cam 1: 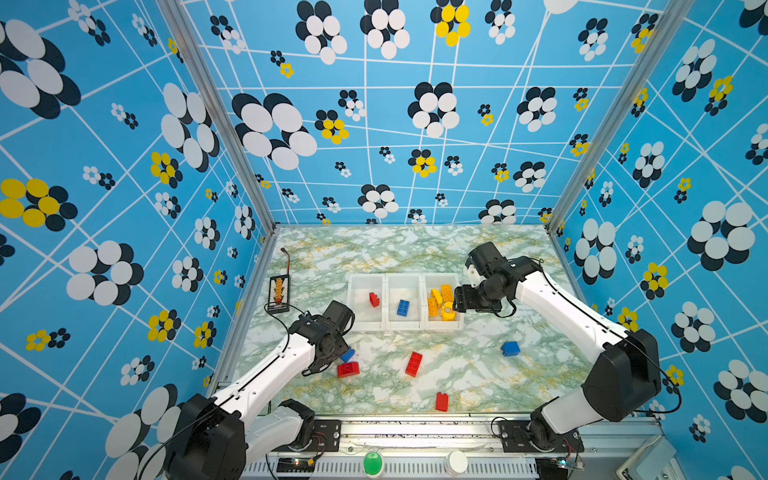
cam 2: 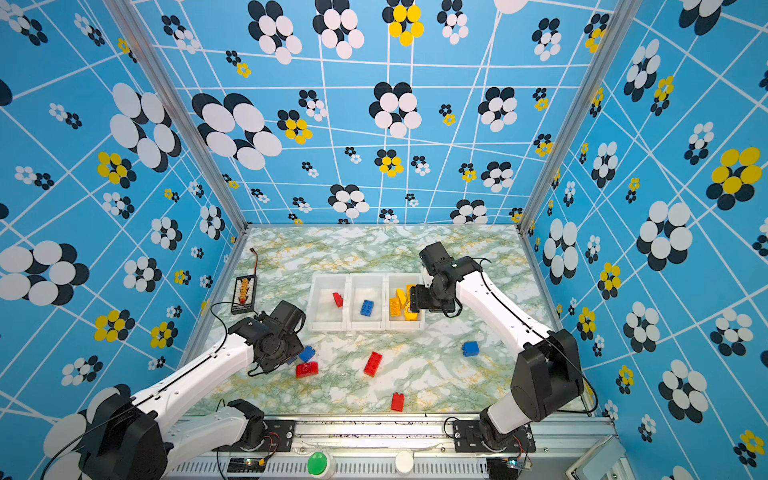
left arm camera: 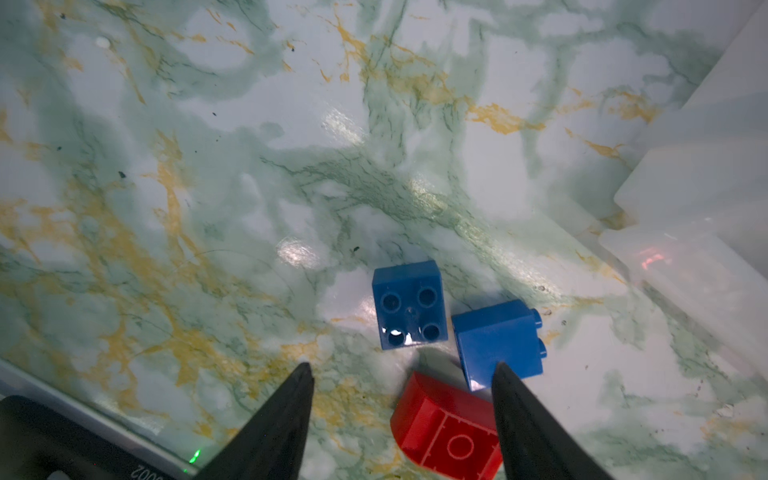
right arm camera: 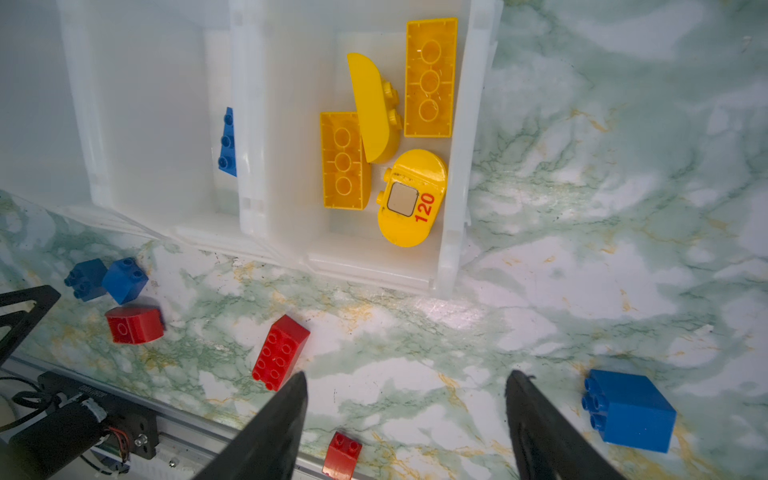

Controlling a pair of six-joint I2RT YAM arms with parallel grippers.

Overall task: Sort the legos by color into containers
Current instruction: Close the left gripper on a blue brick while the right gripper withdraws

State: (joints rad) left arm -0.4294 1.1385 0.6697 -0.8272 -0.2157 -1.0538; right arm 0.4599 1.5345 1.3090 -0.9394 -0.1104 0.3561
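Bins point(cam 1: 405, 328) stand in a row at the middle of the table point(cam 1: 469, 382): the left one holds one red brick point(cam 1: 374, 299), the middle one a blue brick point(cam 1: 402, 307), the right one four yellow bricks point(right arm camera: 376, 108). The right gripper point(right arm camera: 407, 375) hangs at the outer side of the right bin, its jaws apart and nothing between them. The left gripper point(left arm camera: 402, 369) is low over the table near the front left of the bins, jaws also apart and empty; close by its tips lie two blue cubes point(left arm camera: 409, 305), almost touching, and a rounded red brick point(left arm camera: 449, 432). Loose on the table are also a long red brick point(cam 1: 413, 364), a small red brick point(cam 1: 441, 401) and a lone blue cube point(cam 1: 510, 348), well apart.
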